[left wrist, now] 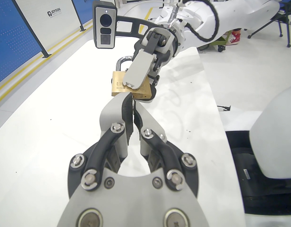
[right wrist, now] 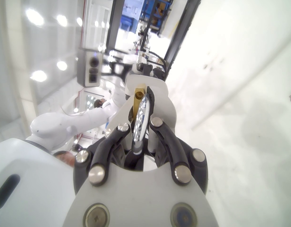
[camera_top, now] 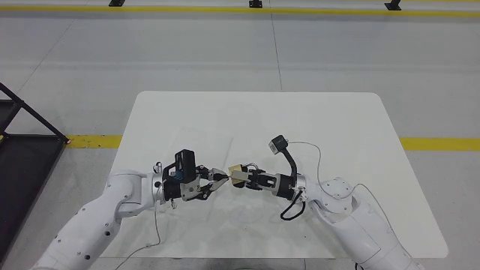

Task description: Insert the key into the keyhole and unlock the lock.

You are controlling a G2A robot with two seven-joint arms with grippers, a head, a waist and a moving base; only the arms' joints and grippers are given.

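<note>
Currently the brass padlock [left wrist: 118, 86] with its chrome shackle [left wrist: 120, 62] is up off the white table [left wrist: 53, 124]. It is clamped across its body by the right gripper [left wrist: 139, 87], fingers closed flat on both faces. Its bottom face points toward the left gripper [left wrist: 131, 102]; the keyhole itself is hidden from me. The left gripper's fingers are pinched nearly together, with the tips right at the lock's bottom edge. Between the pads [left wrist: 126, 112] is a thin dark sliver that I take for the flat metal key [left wrist: 135, 106], seen edge-on. Can't tell whether the blade is in the keyway or just butted against the brass.

Judgement: we're at insertion, turn not done.

Risks:
- Blade off-axis or rotated vs. the slot: it jams on the face, and pushing harder slides the key back through the pads.
- The pinch area on the key is small, so turning torque could make it slip in the pads instead of rotating the cylinder.
- The right grip is on smooth brass, so insertion force or torque could twist the padlock in the fingers.
- Both parts are held in the air, so a dropped key lands on the table and needs a regrasp.
</note>
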